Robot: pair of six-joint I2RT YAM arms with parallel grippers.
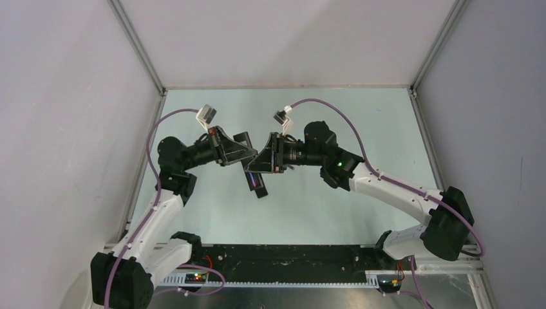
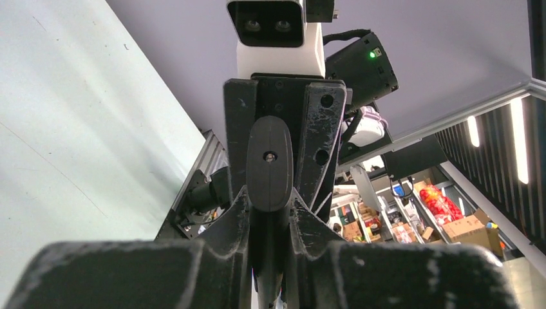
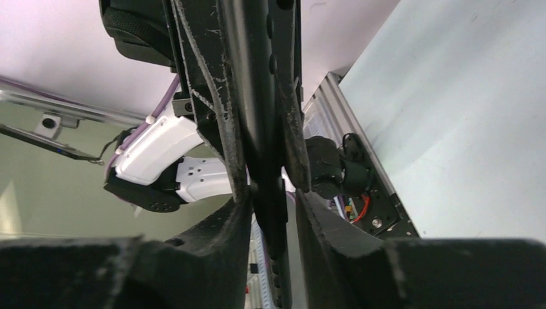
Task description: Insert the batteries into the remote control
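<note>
Over the middle of the pale green table (image 1: 212,212), the two arms meet at one load. On the left, the left gripper (image 1: 246,156) reaches in from its white-and-black arm. In its own wrist view the left gripper (image 2: 270,222) has its scuffed black fingers (image 2: 225,225) pressed against both sides of the slim black rectangular remote control (image 2: 270,161). The remote's rounded end points up, away from the camera.

From above, the remote control (image 1: 257,185) hangs clear of the table, slanting down toward the near edge below the two tools. A blue-purple battery (image 1: 253,179) shows as a short coloured strip lying in its upward-facing side. The second battery cannot be made out in any view.

On the right, the right gripper (image 1: 263,162) comes in from the opposite side, nose to nose with the left one. In its wrist view the right gripper (image 3: 270,219) is closing on the same remote control (image 3: 264,129), which is seen edge-on as a narrow dark bar.
</note>
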